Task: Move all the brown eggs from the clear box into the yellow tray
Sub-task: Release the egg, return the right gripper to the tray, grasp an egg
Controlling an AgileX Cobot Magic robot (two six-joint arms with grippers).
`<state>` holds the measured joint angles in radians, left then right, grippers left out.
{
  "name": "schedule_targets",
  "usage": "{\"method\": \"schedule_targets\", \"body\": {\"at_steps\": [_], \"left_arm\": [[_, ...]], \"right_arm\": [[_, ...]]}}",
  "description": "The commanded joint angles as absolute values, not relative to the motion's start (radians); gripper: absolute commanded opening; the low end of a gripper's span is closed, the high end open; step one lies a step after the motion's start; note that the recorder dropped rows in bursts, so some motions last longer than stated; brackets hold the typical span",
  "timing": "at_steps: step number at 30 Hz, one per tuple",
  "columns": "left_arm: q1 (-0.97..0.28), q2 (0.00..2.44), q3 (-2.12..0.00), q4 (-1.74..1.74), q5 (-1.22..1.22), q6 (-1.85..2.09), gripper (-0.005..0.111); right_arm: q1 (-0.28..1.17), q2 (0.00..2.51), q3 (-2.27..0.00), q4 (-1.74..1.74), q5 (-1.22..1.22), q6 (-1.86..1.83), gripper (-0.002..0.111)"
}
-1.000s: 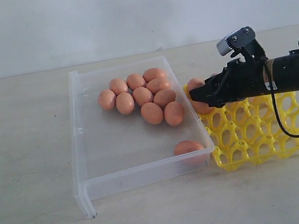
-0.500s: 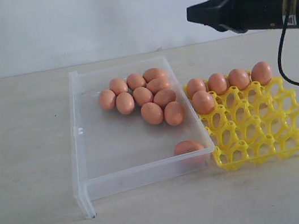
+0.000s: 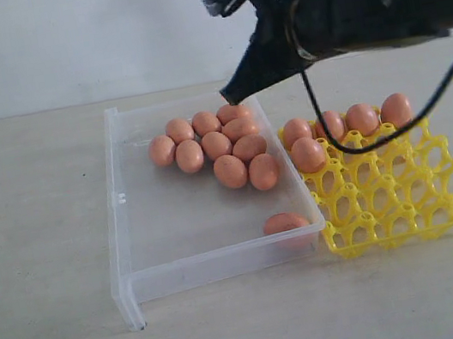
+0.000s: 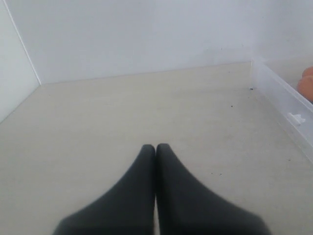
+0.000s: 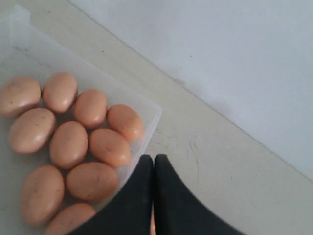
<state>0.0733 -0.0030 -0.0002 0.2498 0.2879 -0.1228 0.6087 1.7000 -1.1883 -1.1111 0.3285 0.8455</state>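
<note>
Exterior view: right gripper (image 3: 228,97), jaws pressed together and empty, above the far right corner of the clear box (image 3: 146,235); brown eggs (image 3: 229,171) clustered at the box's far end, one at its near right corner, five in the yellow tray (image 3: 407,209) just beside the box. Step judged: reaching for an egg; next move calls for parting the jaws and lowering over the cluster's edge. Left wrist view alone shows the left gripper (image 4: 155,149), closed on nothing, outside the box's wall.

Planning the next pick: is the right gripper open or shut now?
Shut: the right gripper shows both black fingers meeting tip to tip, no gap.
</note>
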Motion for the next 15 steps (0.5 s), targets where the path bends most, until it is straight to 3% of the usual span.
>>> {"method": "schedule_targets", "body": {"at_steps": [1,4,8,15], "left_arm": [[0.069,0.0,0.0,0.254,0.288,-0.126,-0.004],[0.069,0.0,0.0,0.254,0.288,-0.126,-0.004],[0.069,0.0,0.0,0.254,0.288,-0.126,-0.004],[0.069,0.0,0.0,0.254,0.288,-0.126,-0.004]], "right_arm": [[0.628,1.823,-1.427,-0.491,0.576,0.227,0.0],[0.628,1.937,-1.602,-0.202,0.826,-0.099,0.0],[0.628,2.06,-1.77,-0.137,0.882,-0.132,0.006],[0.628,2.202,-1.933,-0.113,0.971,-0.12,0.056]]}}
